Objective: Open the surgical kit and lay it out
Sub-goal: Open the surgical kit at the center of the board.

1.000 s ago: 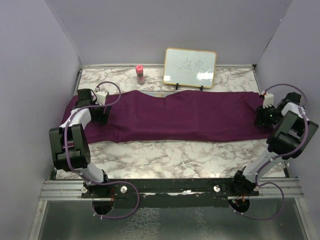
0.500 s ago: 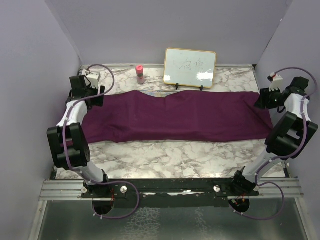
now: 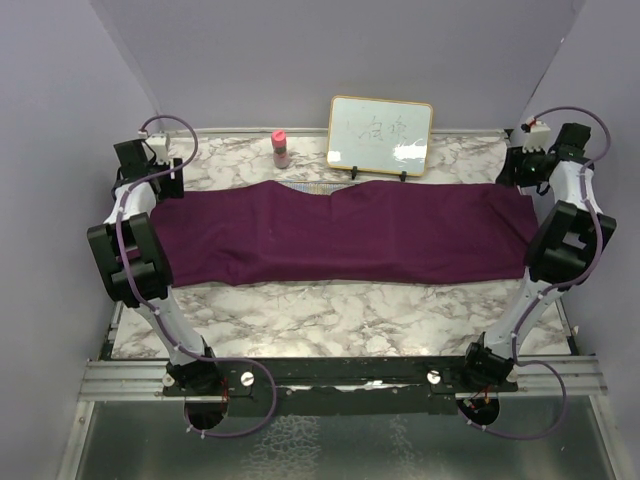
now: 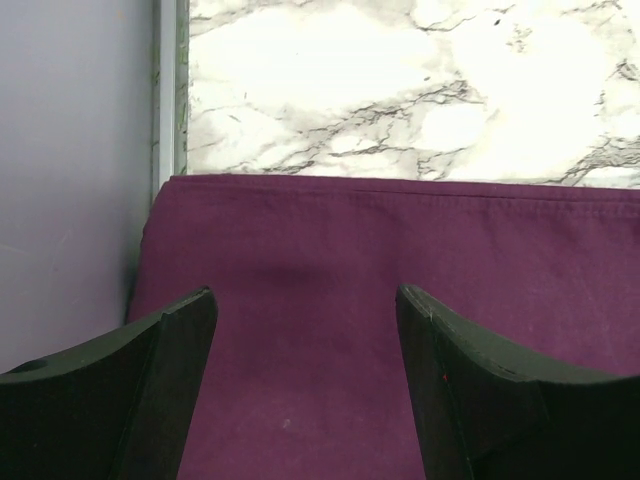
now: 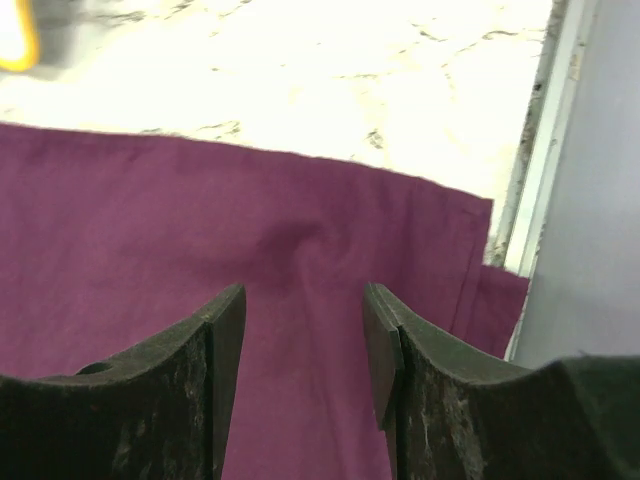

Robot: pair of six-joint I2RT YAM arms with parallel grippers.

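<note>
The surgical kit shows mostly as its dark purple cloth wrap [image 3: 340, 235], spread as a long band across the marble table; a strip of a mesh-like tray shows at the cloth's back edge, near the middle. My left gripper [image 3: 158, 182] hangs open above the wrap's far left corner [image 4: 300, 260], its jaws apart with only cloth showing between them. My right gripper [image 3: 520, 178] hangs open above the far right corner [image 5: 300, 240], where the cloth has a small pucker and a fold drops over the table's edge [image 5: 500, 300].
A framed whiteboard [image 3: 380, 135] stands at the back middle, with a small pink-capped bottle [image 3: 281, 148] to its left. Lilac walls close in both sides, right beside each gripper. Bare marble [image 3: 340, 310] lies in front of the wrap.
Both arms have lifted off the cloth ends and swung back toward the far corners. The right gripper's jaws have widened. The wrap's ends now lie flat and spread.
</note>
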